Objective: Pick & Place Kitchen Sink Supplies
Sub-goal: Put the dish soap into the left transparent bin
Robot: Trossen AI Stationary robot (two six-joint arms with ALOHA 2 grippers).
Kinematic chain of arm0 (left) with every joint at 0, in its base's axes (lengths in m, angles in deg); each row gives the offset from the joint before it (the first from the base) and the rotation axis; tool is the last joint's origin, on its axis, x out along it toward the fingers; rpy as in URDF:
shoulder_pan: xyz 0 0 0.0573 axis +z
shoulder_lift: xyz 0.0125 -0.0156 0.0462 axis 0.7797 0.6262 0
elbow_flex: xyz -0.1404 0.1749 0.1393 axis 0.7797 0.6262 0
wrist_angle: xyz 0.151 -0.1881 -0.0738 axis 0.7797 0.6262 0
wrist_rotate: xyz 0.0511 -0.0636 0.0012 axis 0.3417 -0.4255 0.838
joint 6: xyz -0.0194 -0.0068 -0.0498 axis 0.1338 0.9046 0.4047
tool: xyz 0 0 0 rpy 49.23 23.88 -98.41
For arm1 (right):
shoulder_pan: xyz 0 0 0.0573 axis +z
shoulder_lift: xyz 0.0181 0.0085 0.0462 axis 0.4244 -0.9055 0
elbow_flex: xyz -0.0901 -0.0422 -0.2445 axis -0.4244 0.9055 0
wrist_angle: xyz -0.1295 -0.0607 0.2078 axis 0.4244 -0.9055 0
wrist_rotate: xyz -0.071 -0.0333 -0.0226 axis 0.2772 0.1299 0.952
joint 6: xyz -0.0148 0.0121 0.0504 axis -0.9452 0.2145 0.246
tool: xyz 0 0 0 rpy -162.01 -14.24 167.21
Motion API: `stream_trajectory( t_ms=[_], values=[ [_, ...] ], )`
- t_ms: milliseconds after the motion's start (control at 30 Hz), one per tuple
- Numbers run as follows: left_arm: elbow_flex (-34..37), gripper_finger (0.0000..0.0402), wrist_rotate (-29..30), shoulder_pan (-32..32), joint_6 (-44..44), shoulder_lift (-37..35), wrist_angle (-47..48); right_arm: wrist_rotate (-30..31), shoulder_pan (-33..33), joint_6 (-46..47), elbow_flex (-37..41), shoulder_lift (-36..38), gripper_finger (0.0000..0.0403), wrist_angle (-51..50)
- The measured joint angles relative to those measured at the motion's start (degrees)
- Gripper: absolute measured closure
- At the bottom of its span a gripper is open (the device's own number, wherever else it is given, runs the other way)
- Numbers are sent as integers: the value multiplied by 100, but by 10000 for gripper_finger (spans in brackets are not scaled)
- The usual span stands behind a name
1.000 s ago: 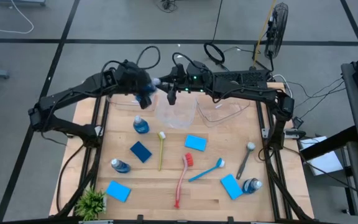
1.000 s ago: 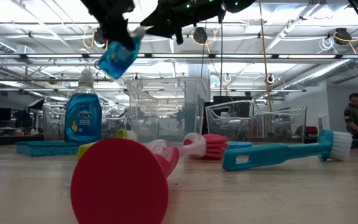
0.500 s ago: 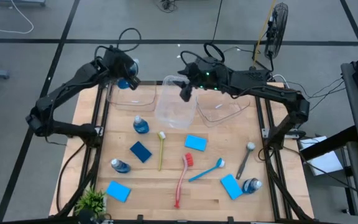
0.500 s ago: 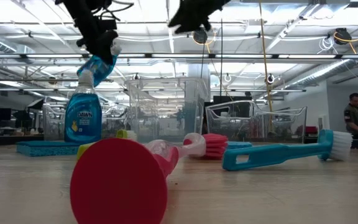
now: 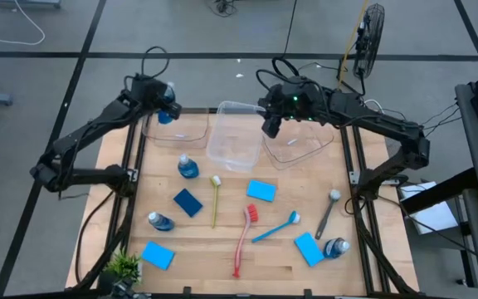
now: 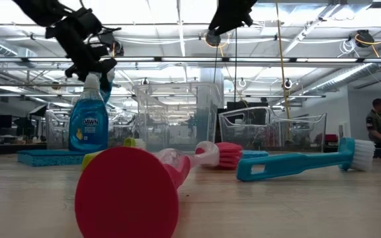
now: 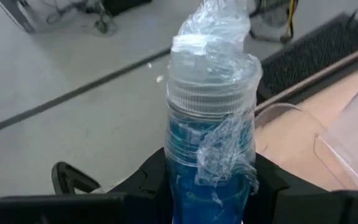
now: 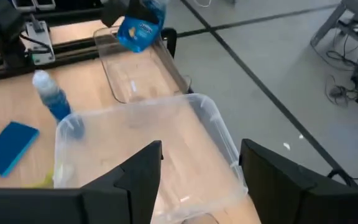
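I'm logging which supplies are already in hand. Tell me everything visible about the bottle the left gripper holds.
The bottle is small and clear, filled with blue liquid, with a pale ribbed cap and crinkled clear film over its top. The left gripper is shut on its body, holding it in the air above the left clear tub. Nothing else touches it.

- My left gripper point(image 7: 210, 186) pinches a small clear glossy plastic bottle point(image 7: 211, 118) with crinkled film.
- My matt black fingers point(image 8: 143, 174) frame a clear smooth plastic tub point(image 8: 143, 127).
- Pale wooden table point(image 5: 222, 241), matt.
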Motion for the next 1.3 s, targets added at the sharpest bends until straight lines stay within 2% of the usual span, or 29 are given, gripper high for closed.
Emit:
stream_trajectory(
  t_ms=[367,500,667,967,1300],
  values=[
    [1528,273,96,26,264,-1033,-1587,-19,7,52,34,64,200,-1212],
    [1826,273,287,20,284,-1198,-2002,-20,7,109,428,454,200,-1123],
    [2148,273,461,22,283,-1287,-2358,-35,7,371,1407,1255,203,-539],
    [2850,263,691,-12,260,-1277,-3688,-39,7,975,3178,2748,203,1044],
    [2884,265,938,-148,138,-1273,-3597,-42,7,1311,4210,3440,202,2136]
  ],
)
